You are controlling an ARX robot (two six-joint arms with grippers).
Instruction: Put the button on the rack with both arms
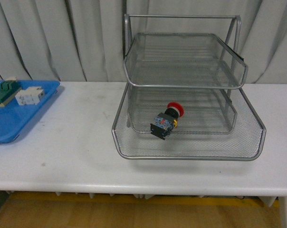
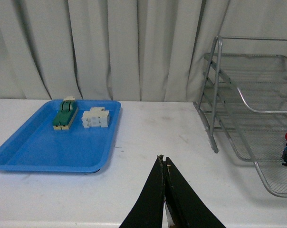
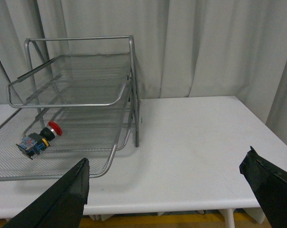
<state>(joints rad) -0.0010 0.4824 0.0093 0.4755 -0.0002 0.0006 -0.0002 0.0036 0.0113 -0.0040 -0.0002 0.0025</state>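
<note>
White table (image 1: 77,142), pale pleated curtains (image 1: 39,38)

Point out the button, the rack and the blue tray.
button (image 1: 165,122), front view, blue-black body.
rack (image 1: 205,145), front view, bottom tray's front mesh wall.
blue tray (image 2: 43,147), left wrist view, bare floor.

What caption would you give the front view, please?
Button lying in the lowest tray of the rack; blue tray at left.
</note>
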